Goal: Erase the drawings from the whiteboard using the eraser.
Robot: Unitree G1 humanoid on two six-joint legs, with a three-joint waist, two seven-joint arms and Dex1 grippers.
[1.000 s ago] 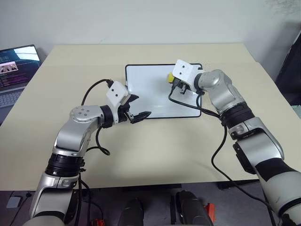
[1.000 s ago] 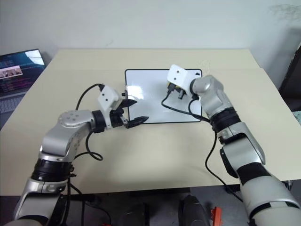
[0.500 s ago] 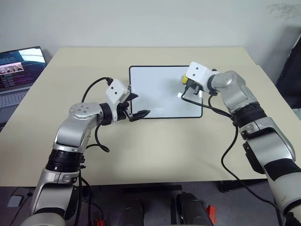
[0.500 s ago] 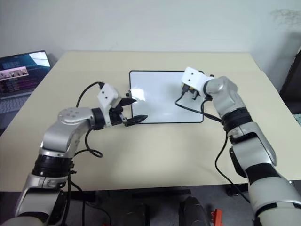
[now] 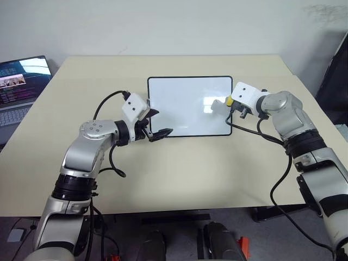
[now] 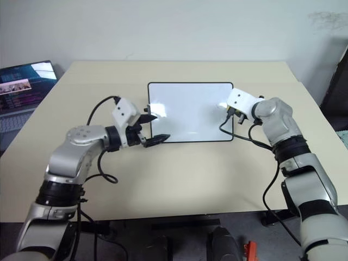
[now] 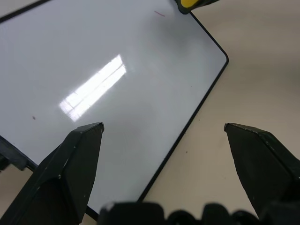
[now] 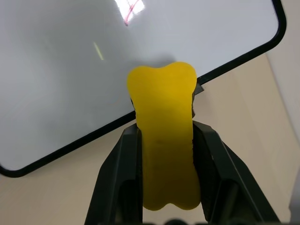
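The whiteboard is found on the beige table (image 5: 179, 174); the board lies flat near the table's middle, its long axis running from the robot's left to its right. The eraser, a yellow bone-shaped block, is clamped between the black fingers of the right gripper (image 8: 165, 154), its long axis in line with those fingers and its free end reaching out past the fingertips. That end is seen in the right wrist view just over the board's black frame, at the board's right edge. In the head views only a small yellow patch of the eraser is made out, beside the white wrist module. A short red stroke of the drawings (image 8: 129, 10) is shown on the white surface in the right wrist view; a faint red dash is also caught in the left wrist view near the eraser's tip. The left gripper (image 5: 161, 124) is held with its fingers spread wide apart, nothing between them, at the board's near left corner. A laptop (image 5: 19, 81) stands at the far left.
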